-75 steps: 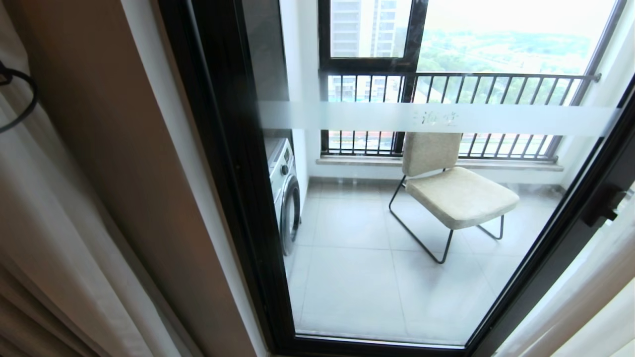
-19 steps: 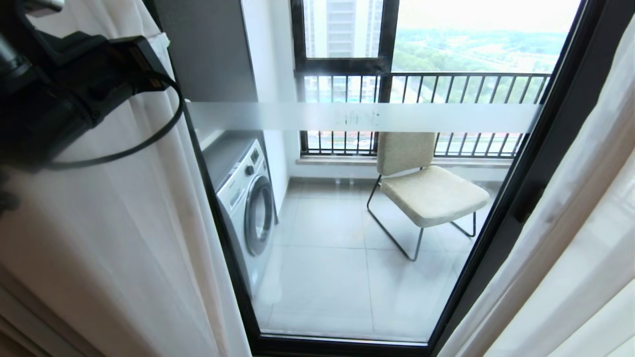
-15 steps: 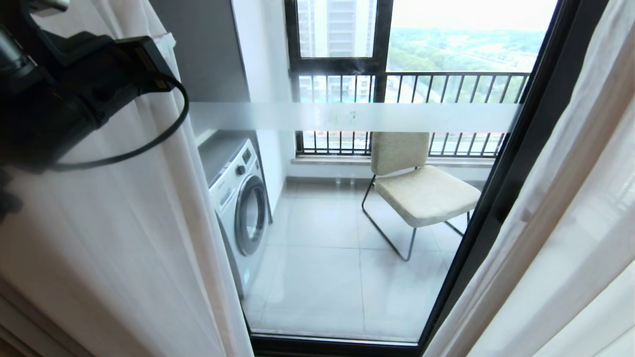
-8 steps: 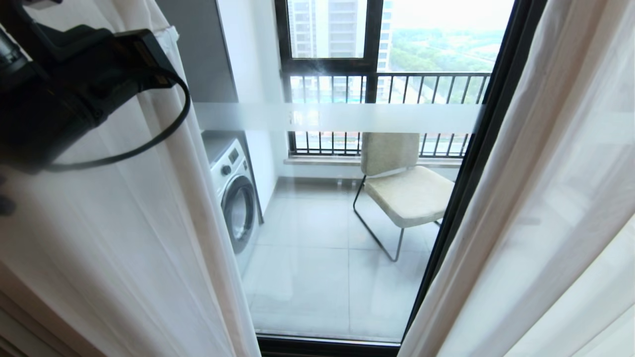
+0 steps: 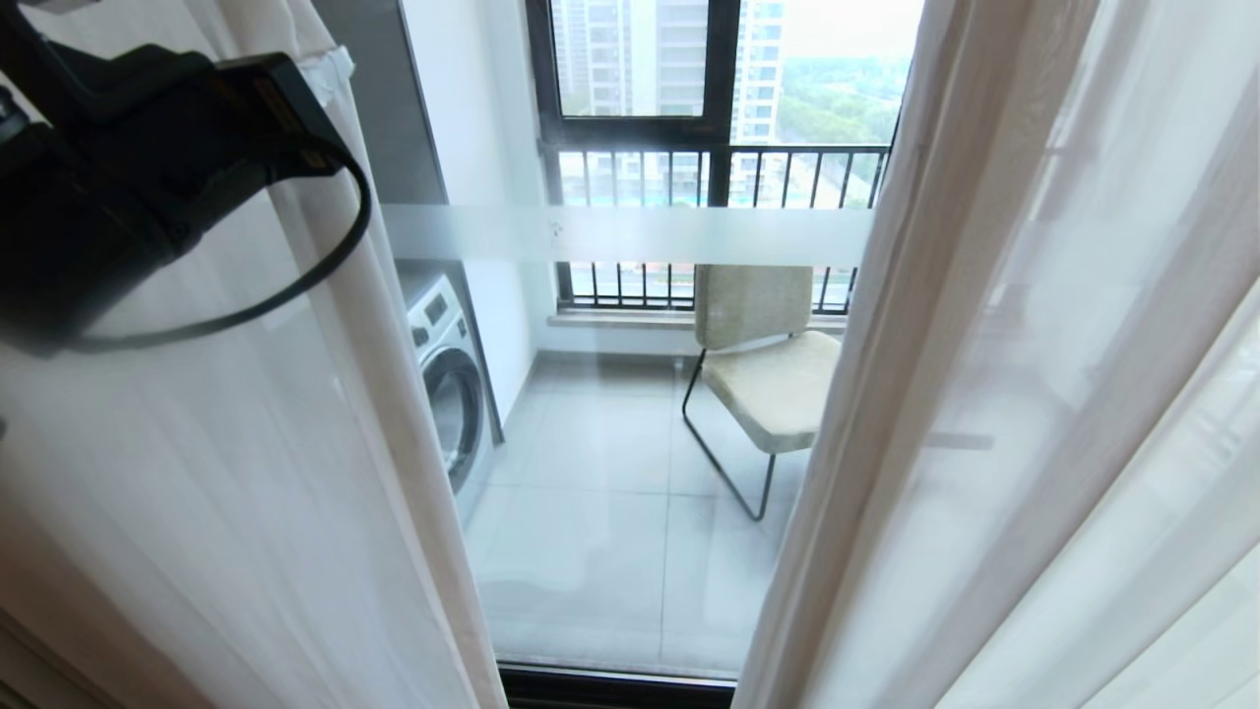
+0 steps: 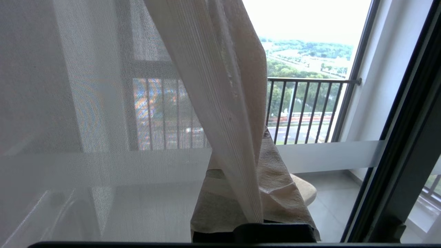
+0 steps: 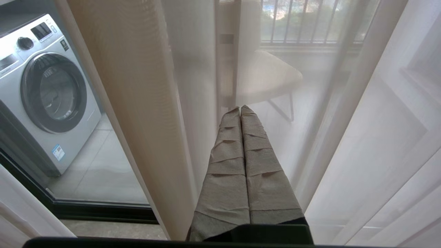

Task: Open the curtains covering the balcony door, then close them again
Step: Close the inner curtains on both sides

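Observation:
Two thin white sheer curtains hang before the balcony door [image 5: 630, 234], whose glass carries a frosted band. The left sheer [image 5: 246, 473] and the right sheer [image 5: 984, 394] leave a gap in the middle. My left arm's black wrist [image 5: 118, 177] is at the upper left, against the left sheer. My left gripper [image 6: 246, 206], its fingers [image 6: 286, 193] wrapped in beige tape, is shut on a bunched fold of that sheer [image 6: 220, 113]. My right gripper [image 7: 240, 109] is shut on nothing, low down, pointing at the right sheer [image 7: 361, 137]; it is outside the head view.
Through the glass stand a washing machine [image 5: 448, 384] at the left and a beige chair [image 5: 763, 364] on the tiled balcony, with a barred window [image 5: 709, 167] behind them. The door's black frame [image 6: 406, 155] rises to the right of the held fold.
The whole view has slid sideways, so the balcony shifted left in the picture. The left sheer, held by my left gripper, now covers more of the glass, and the gap between the sheers has narrowed.

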Robot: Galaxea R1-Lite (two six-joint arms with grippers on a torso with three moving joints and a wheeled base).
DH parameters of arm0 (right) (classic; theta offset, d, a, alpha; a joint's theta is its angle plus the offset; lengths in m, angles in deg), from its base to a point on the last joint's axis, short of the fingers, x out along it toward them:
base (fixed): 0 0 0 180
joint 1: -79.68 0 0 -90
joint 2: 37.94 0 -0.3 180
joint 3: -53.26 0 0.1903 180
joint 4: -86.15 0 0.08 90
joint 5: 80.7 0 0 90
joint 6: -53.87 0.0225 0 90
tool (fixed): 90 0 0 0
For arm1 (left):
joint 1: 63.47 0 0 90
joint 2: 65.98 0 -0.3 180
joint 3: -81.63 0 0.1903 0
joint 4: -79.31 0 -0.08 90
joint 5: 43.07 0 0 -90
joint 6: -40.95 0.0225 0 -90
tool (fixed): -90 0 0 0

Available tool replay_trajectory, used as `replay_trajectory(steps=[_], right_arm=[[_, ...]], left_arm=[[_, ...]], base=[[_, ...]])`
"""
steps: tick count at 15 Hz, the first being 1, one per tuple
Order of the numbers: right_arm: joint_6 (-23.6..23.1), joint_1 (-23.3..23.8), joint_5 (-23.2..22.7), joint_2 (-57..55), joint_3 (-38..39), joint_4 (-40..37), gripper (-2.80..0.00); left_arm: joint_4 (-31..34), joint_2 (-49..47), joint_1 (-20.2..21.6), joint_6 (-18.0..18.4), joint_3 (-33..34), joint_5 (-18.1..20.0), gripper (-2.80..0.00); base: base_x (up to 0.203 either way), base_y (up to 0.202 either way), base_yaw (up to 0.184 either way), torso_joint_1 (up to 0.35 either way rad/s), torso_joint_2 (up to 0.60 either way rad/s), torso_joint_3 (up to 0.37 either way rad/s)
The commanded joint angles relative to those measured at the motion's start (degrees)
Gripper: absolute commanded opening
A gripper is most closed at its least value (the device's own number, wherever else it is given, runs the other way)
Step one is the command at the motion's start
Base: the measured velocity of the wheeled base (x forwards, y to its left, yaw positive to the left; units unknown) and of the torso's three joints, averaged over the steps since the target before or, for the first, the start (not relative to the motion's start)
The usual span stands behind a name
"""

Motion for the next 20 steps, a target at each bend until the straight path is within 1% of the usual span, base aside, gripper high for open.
replay_trajectory(steps=[1,8,11,20], right_arm=[[0.0,0.0,0.0,-0.1,0.0,0.0,-2.80],[0.0,0.0,0.0,-0.1,0.0,0.0,-2.80],[0.0,0.0,0.0,-0.1,0.0,0.0,-2.80],[0.0,0.0,0.0,-0.1,0.0,0.0,-2.80]], left_arm=[[-0.3,0.1,0.2,-0.1,0.0,0.0,-2.80],[-0.4,0.1,0.6,-0.1,0.5,-0.1,-2.80],[-0.4,0.1,1.7,-0.1,0.7,0.1,-2.80],[-0.6,0.9,1.3,-0.1,1.8,0.0,-2.80]], base=[[0.000,-0.190,0.000,0.002,0.00,0.007],[0.000,-0.191,0.004,0.000,0.00,0.003],[0.000,-0.193,0.004,0.003,0.00,0.002],[0.000,-0.192,0.002,0.003,0.00,0.003]])
